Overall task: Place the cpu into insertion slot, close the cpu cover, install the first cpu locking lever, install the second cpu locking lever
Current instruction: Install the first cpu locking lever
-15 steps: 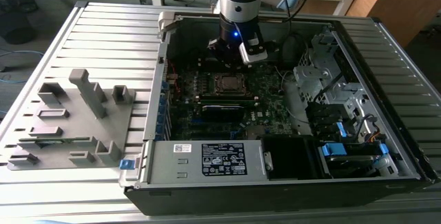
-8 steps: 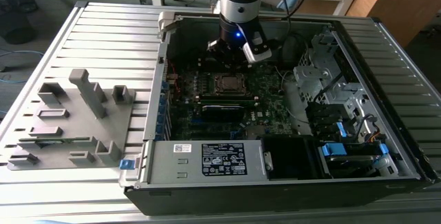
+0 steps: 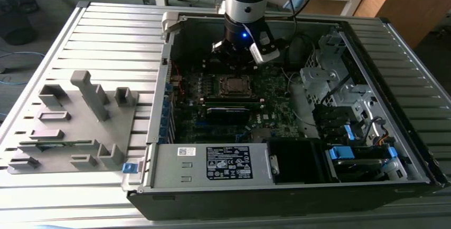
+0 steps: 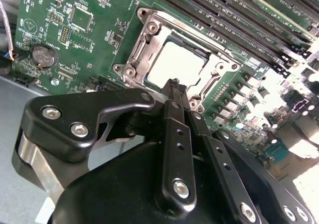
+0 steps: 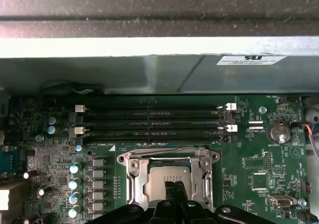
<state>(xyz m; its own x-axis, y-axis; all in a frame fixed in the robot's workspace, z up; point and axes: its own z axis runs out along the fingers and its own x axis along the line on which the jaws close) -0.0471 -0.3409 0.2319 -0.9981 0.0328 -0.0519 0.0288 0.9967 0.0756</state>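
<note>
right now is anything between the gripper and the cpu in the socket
Nothing visible is. In the second wrist view the gripper, fingers together, hangs just over the cpu, which already lies in the insertion slot with the cpu cover framing it. The cover's window leaves the chip's face bare.

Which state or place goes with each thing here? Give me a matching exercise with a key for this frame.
Things:
1. cpu
2. cpu cover
3. gripper
4. coin cell battery

States or places:
A. round and silvery, on the green board away from the socket
B. fingers together, tips by the socket's edge
C. pale square face seen through the frame's window
D. silvery frame lying flat around the chip

Pairs: 1-C, 2-D, 3-B, 4-A
</note>
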